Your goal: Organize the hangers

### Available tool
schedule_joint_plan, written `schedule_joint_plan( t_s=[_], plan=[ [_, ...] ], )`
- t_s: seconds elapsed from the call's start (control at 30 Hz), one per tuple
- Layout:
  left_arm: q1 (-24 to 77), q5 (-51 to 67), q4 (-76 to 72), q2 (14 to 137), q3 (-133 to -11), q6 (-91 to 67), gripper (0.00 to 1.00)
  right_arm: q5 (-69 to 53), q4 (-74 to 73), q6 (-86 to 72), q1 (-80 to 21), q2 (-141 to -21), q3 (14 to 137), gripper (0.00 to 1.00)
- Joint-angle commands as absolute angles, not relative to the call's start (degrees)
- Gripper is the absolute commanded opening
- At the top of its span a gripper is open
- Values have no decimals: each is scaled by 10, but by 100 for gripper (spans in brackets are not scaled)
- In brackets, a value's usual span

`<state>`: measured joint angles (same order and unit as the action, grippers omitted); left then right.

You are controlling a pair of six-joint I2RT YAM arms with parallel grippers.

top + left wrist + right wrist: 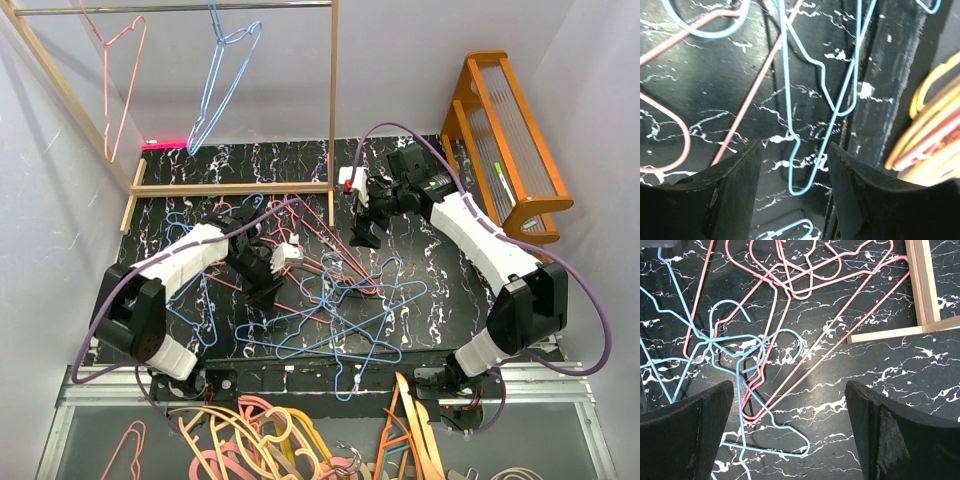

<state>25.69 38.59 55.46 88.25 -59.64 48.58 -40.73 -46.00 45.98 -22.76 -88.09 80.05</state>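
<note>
The job is barely started. On the wooden rack (334, 100) only two wire hangers hang from the top rail: a hung pink hanger (118, 80) near the rack's left end and a hung blue hanger (225, 85) toward its middle. Many more lie in front of the rack's base on the black mat (450, 290), in a tangled pile of hangers (330, 310), pink and blue wires crossing and hooked through one another. I count roughly ten there, though the overlap makes an exact number hard to give.

The left gripper (268, 275) hangs low over the pile in front of the rack's base bar. In its wrist view its jaws stand partly apart, with a loose blue hanger (786, 75) lying on the mat between the fingers (740, 185) and neither finger pressing the wire. It holds nothing.

The right gripper (362, 225) hovers just in front of the rack's right post, jaws spread wide and empty, looking down on several pink hangers (785, 290) lying beside the rack's foot.

So most of the work remains: each hanger on the mat has to be freed from the tangle, lifted and hooked onto the rail, likely grouped by colour.
</note>
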Motion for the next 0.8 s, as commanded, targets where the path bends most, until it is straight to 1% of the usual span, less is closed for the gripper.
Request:
schedule_joint_plan(
  t_s=[0.0,0.23,0.4,0.63,0.77],
  plan=[
    [281,370,435,852,-553,416,53,-402,-426,444,-226,-863,805,98],
    [318,390,419,877,-529,396,47,-391,-417,432,-226,-852,797,98],
    [319,403,433,900,-532,411,47,-391,-415,430,-225,-841,783,98],
    [322,393,413,916,-515,409,47,-393,-412,426,-226,-823,762,98],
    [332,401,422,919,-510,406,44,-394,-412,424,-226,-815,755,98]
  ],
)
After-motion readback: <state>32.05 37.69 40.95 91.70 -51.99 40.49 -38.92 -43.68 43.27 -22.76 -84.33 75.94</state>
